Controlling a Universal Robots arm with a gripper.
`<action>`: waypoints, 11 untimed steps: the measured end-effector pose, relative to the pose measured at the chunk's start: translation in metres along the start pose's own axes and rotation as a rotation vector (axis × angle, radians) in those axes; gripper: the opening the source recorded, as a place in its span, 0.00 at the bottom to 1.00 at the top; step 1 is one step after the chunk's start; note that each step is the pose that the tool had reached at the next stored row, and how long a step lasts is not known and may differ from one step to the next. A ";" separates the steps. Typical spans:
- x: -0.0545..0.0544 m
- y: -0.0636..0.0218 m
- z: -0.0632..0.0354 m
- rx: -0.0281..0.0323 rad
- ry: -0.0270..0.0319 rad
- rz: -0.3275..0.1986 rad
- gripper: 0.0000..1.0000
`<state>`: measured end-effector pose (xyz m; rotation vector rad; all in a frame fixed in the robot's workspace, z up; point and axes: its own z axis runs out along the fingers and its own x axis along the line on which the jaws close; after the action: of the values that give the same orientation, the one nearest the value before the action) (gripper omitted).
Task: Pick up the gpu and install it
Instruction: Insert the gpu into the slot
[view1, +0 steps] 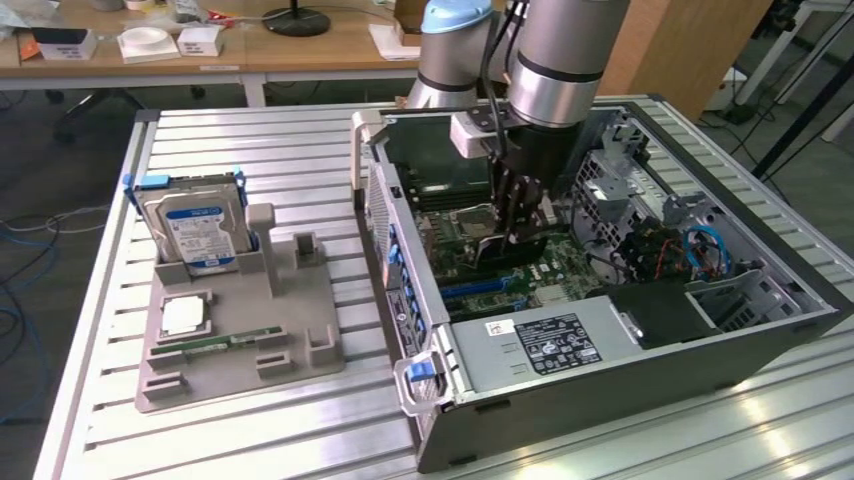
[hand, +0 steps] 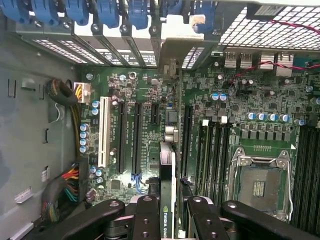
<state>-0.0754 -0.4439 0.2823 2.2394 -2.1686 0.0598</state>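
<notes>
Gpu (hand: 167, 175) — card held edge-on by the gripper (hand: 167, 215), which pinches it on both faces. It hangs directly beneath the gripper inside the open computer case (view1: 601, 400), close above the motherboard (hand: 210, 85). We read its long axis as parallel to the black expansion slots (hand: 136, 140) — we judge it not yet seated.

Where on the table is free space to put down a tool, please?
Free: the table slats beyond the gray holder and hard drive, and the strip between holder and computer case. Crowded: inside the case, where the pincer grips the gpu above the motherboard.
</notes>
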 end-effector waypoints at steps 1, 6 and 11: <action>0.000 0.0000 0.0000 -0.0001 0.0002 0.000 0.26; 0.000 0.0022 0.0009 -0.0001 0.0005 0.000 0.26; 0.001 0.0039 0.0019 0.0001 0.0010 0.000 0.26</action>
<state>-0.0793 -0.4452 0.2803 2.2392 -2.1679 0.0610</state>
